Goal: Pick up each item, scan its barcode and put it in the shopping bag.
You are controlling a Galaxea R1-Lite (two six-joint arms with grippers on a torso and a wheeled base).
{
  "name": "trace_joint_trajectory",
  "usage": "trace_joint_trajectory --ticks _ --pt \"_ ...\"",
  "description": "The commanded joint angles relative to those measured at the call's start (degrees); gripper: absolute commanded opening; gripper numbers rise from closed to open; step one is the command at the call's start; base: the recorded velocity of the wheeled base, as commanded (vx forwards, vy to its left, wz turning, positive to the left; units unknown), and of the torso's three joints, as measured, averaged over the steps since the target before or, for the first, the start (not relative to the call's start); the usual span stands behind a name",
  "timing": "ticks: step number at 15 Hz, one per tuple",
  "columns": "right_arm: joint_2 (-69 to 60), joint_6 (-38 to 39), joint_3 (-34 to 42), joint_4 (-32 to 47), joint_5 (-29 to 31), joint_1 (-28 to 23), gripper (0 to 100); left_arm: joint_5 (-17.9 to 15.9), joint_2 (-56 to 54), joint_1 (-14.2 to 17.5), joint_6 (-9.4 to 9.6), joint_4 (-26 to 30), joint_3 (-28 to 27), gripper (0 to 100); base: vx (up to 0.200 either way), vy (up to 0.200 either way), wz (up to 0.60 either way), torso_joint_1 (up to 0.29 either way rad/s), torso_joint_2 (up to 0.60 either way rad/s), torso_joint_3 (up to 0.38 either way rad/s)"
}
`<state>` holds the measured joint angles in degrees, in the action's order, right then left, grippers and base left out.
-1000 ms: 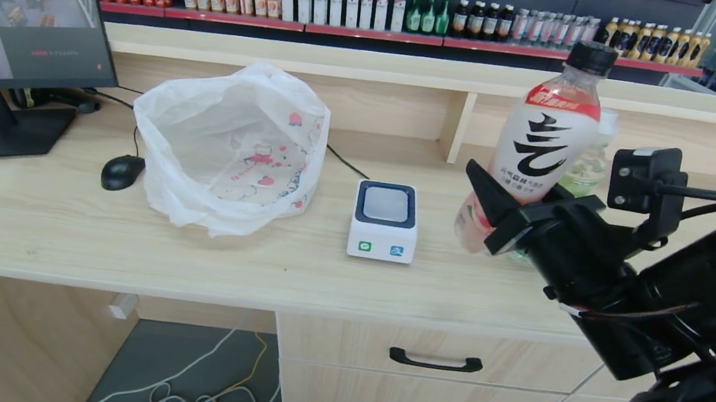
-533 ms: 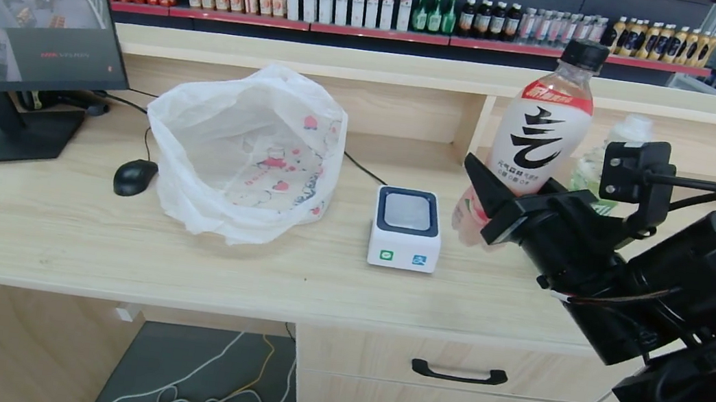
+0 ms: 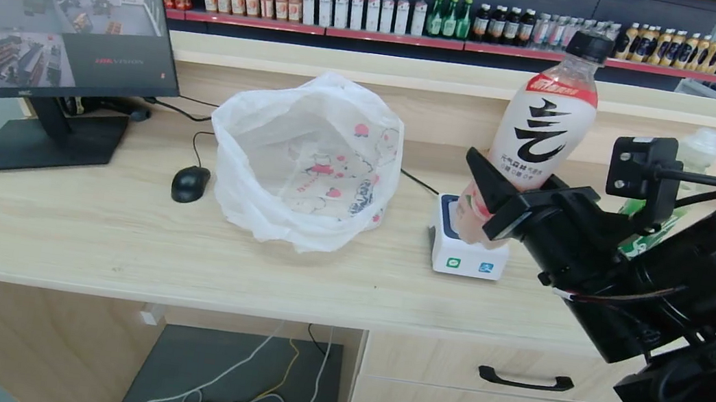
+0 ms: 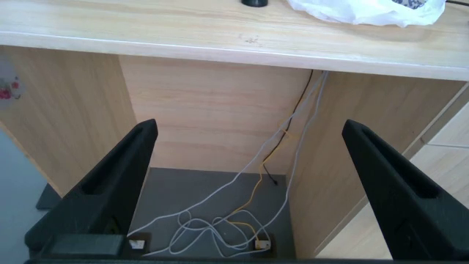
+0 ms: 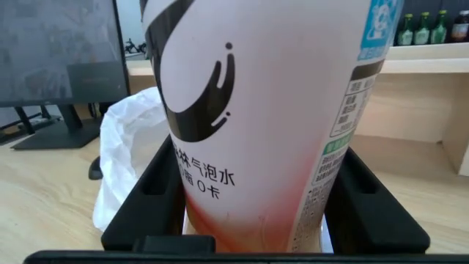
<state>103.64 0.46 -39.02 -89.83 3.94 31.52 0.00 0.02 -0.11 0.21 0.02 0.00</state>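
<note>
Your right pincer [image 3: 499, 206] is gripping the lower part of the pink-and-white drink bottle [image 3: 540, 128], holding it upright just above the white barcode scanner [image 3: 467, 262] on the desk [image 3: 84, 234]. The white shopping bag [image 3: 309, 153] is standing open beside the scanner. Your left pincer [image 4: 249, 139] is empty in front of the desk edge, jaws spread wide.

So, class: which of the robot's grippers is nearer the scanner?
Right. The right gripper holds the bottle over the scanner; the left gripper is in front of the countertop.
</note>
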Motion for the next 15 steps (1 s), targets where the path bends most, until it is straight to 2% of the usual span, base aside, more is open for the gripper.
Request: trace_joint_trajectory --ticks 1,5,11,15 --pt "0.15 0.50 -1.23 -0.17 0.11 -0.06 0 0.00 -0.02 0.11 0.06 -0.02 0.00 100 0.000 0.000 0.00 0.000 0.00 0.000" --pt "2.35 4.19 -5.01 -0.17 0.54 -0.15 0 0.00 -0.02 0.02 0.14 -0.02 0.00 100 0.000 0.000 0.00 0.000 0.00 0.000" --pt "8.33 14.48 -13.01 -0.17 2.04 0.20 0 0.00 -0.02 0.11 0.14 -0.02 0.00 100 0.000 0.000 0.00 0.000 0.00 0.000" --pt "8.77 27.57 -13.71 -0.17 6.17 0.12 0 0.00 -0.02 0.11 0.14 -0.02 0.00 100 0.000 0.000 0.00 0.000 0.00 0.000"
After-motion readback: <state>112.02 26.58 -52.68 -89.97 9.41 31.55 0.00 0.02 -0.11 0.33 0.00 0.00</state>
